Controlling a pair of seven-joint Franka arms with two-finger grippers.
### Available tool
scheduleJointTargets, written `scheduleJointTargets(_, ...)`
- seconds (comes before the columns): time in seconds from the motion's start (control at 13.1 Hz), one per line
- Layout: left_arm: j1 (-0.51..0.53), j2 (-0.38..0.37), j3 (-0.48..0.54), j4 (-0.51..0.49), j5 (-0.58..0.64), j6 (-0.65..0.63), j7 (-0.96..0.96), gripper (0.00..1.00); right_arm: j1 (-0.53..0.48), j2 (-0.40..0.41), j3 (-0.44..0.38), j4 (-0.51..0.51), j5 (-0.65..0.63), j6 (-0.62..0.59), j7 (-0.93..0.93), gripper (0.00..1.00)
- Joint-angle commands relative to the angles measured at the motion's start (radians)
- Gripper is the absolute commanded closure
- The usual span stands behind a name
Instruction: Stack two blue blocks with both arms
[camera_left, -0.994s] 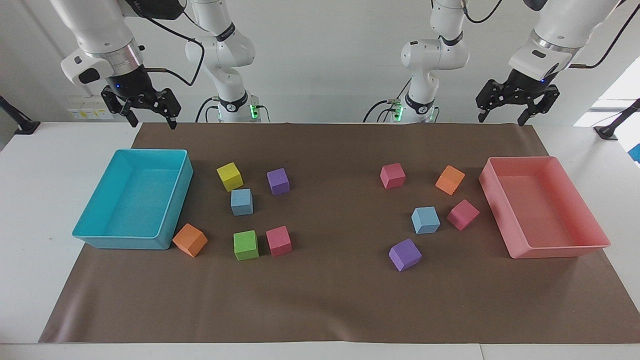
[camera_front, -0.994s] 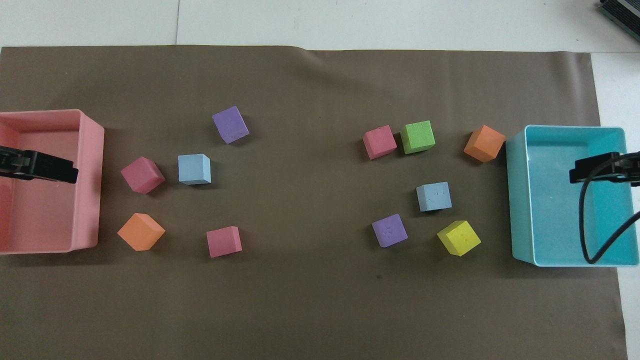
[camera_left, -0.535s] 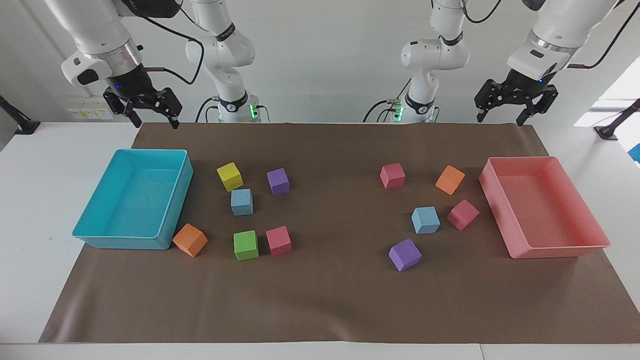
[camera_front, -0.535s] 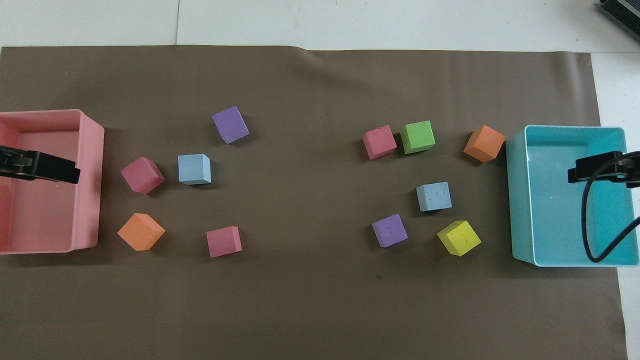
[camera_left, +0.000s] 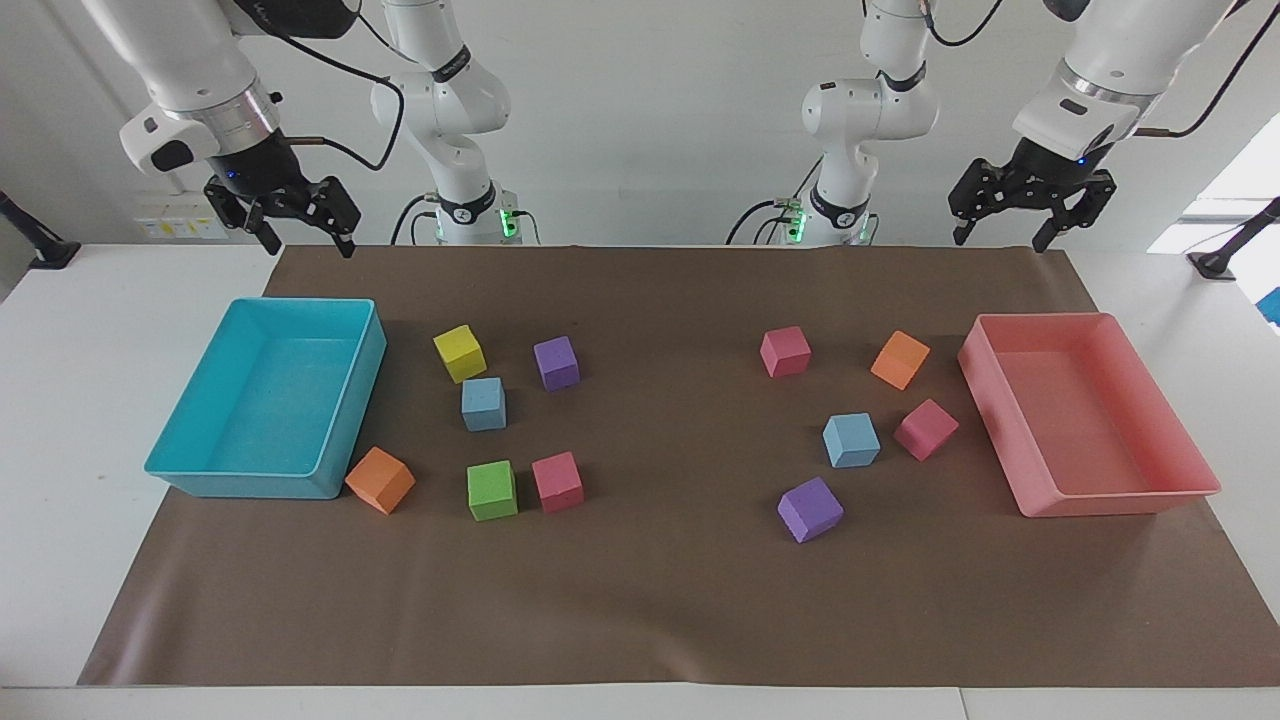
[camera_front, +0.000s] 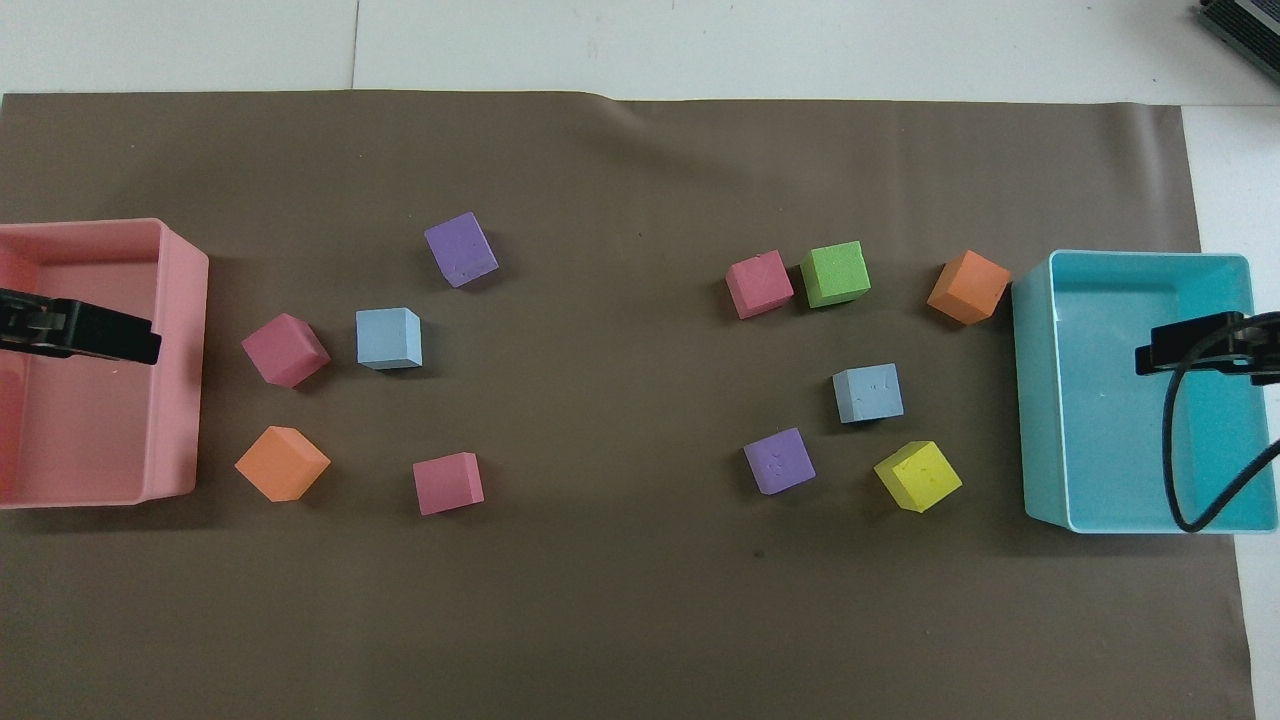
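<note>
No brand or readable writing shows on anything here; the small marks on the arm joints are too tiny to make out.

Nearest the robots, both grippers hang high in the air. The left gripper (camera_left: 998, 239) is spread open and empty over the pink tray (camera_left: 1120, 500); the right gripper (camera_left: 307, 243) is likewise open with nothing in it, over the turquoise tray (camera_left: 240, 483). From above, only a dark tip of each pokes in at the frame's edge, the rest cut off.

Out on the brown mat (camera_left: 660, 610), one blue block (camera_left: 483, 403) sits toward the right arm's end, just beside a yellow cube (camera_left: 459, 353) and near a purple cube (camera_left: 556, 362). The other blue block (camera_left: 851, 440) lies toward the left arm's end, just beside a pink cube (camera_left: 925, 429). The two are well apart, both flat on the mat.
</note>
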Motion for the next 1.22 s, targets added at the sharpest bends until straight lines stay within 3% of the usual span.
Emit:
scheduleJointTargets(0.0,0.003,-0.017,0.001,-0.019,-0.010,0.017,0.010,0.00,0.004,-0.017,-0.001,-0.053,0.009,0.046,0.021,0.00)
scheduleJointTargets(0.38,0.003,-0.018,0.001,-0.019,-0.010,0.017,0.010,0.00,0.067,0.066,0.003,-0.122,0.010,0.203,0.035,0.00)
scheduleJointTargets(0.61,0.003,-0.018,0.001,-0.020,-0.010,0.017,0.010,0.00,0.137,0.161,0.003,-0.182,0.012,0.338,0.066,0.00)
scheduleJointTargets(0.84,0.003,-0.018,-0.001,-0.020,-0.010,0.017,0.011,0.00,0.203,0.178,0.003,-0.256,0.012,0.453,0.148,0.00)
scheduleJointTargets(1.15,0.003,-0.018,-0.001,-0.020,-0.012,0.017,0.011,0.00,0.229,0.219,0.003,-0.311,0.016,0.486,0.083,0.00)
